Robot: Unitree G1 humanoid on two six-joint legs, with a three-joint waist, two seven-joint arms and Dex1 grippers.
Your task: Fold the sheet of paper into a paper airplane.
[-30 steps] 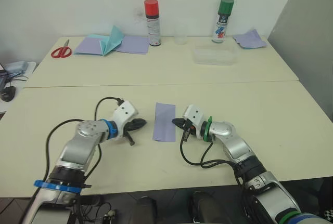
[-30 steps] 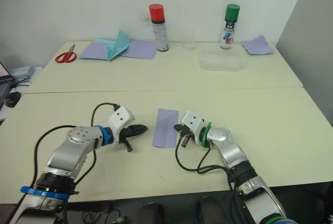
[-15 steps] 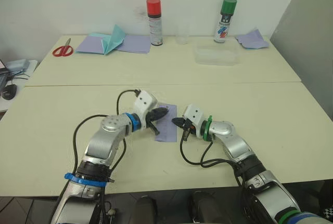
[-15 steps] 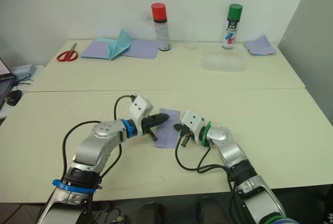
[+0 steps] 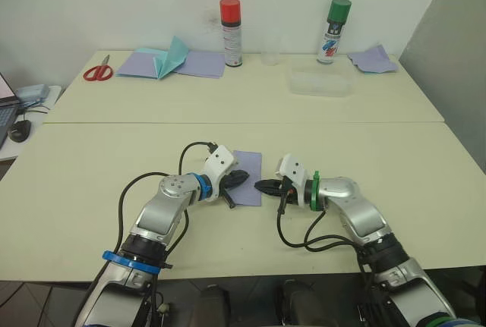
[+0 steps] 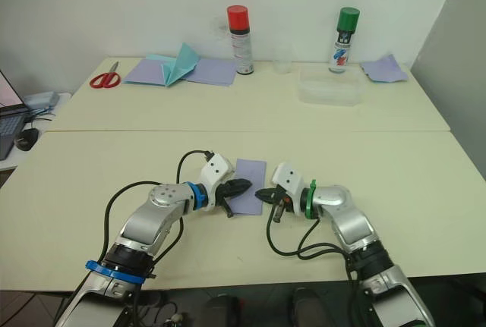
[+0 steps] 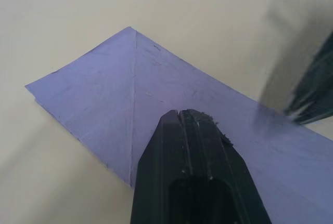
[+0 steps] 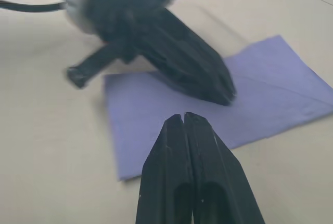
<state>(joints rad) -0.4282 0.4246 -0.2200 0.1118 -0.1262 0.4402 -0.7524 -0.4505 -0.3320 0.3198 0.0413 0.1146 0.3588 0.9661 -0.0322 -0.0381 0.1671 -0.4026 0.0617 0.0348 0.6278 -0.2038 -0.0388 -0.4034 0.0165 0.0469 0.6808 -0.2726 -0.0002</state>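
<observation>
Left wrist view showed the left gripper [image 7: 179, 114] with its jaws pressed together, tip resting on the sheet [image 7: 99, 99], which lay flat with a crease running from its corner. The right wrist view showed the right gripper [image 8: 183, 117] with jaws likewise closed, tip at the sheet's near edge, pointing toward the left gripper's tip, which touched the paper just beyond.

From the head, the left gripper [image 5: 241, 176] came in from the robot's left and sat on the sheet's [image 5: 249, 177] left half, while the right gripper [image 5: 260, 187] met the sheet's right edge; the two tips were near each other. The sheet, folded to a narrow lavender rectangle, lay on the front desk [image 5: 91, 183] between the two arms.

Further off, on the rear desk [image 5: 228, 99], a stack of lavender paper [image 5: 199, 62] lay with a teal folded piece [image 5: 171, 55] on top, and red-handled scissors [image 5: 97, 71] to its left. A red-capped spray can [image 5: 231, 22] stood beside the stack, a clear cup [image 5: 269, 50] next to it, then a green-capped spray can [image 5: 332, 20]. A clear plastic box [image 5: 320, 81] sat in front of the green can, and a crumpled lavender scrap [image 5: 371, 59] lay at the far right corner.
</observation>
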